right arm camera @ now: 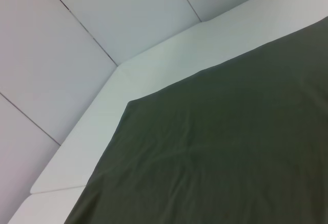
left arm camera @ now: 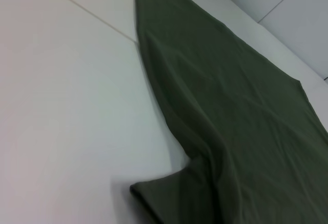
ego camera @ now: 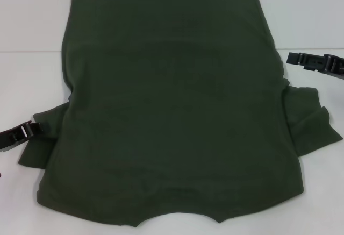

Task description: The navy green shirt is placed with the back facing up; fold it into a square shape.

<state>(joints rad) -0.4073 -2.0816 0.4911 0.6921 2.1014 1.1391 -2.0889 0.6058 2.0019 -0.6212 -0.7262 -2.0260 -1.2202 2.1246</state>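
Note:
The navy green shirt [ego camera: 172, 111] lies spread flat on the white table [ego camera: 32, 30], plain back up, its hem toward the far side and its collar notch at the near edge. Its left sleeve [ego camera: 40, 146] and right sleeve [ego camera: 312, 114] stick out to the sides. My left gripper [ego camera: 33, 129] sits low at the tip of the left sleeve, touching its edge. My right gripper [ego camera: 293, 59] hovers beside the shirt's right edge, farther back than the right sleeve and apart from the cloth. The left wrist view shows the shirt [left arm camera: 230, 121] with a folded sleeve edge, and the right wrist view shows the shirt [right arm camera: 230, 147] near a far corner.
White table surface [left arm camera: 66, 106] borders the shirt on both sides. Pale wall panels [right arm camera: 77, 55] rise behind the table's far edge. A seam line crosses the tabletop on the left.

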